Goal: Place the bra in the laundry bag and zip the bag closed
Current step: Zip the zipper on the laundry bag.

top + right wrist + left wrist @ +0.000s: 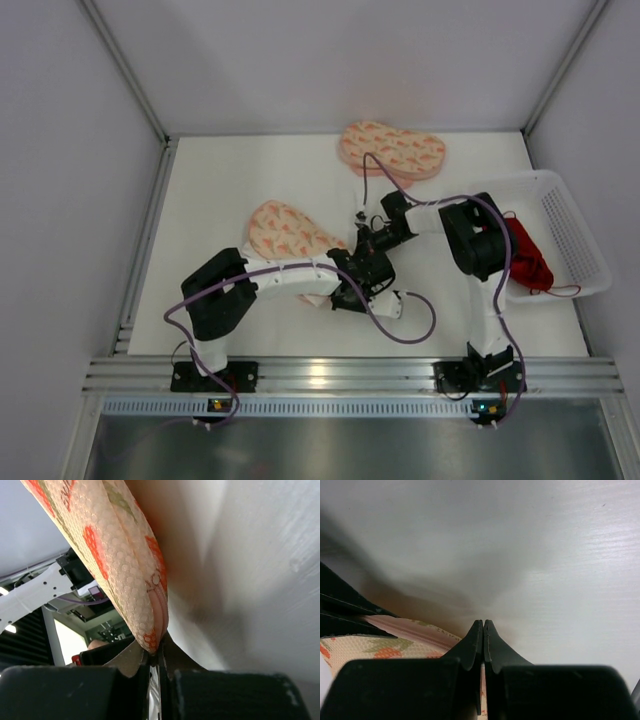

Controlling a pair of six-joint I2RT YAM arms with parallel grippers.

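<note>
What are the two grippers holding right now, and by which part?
Both hold the laundry bag: the right gripper pinches the tip of its seam, and the left gripper seems to clamp a thin strip of its edge.

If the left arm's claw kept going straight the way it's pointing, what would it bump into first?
Most likely the bare white table. The left gripper aims its tips at it, with the laundry bag lying off to the side of that line. Depth is hard to judge here.
</note>
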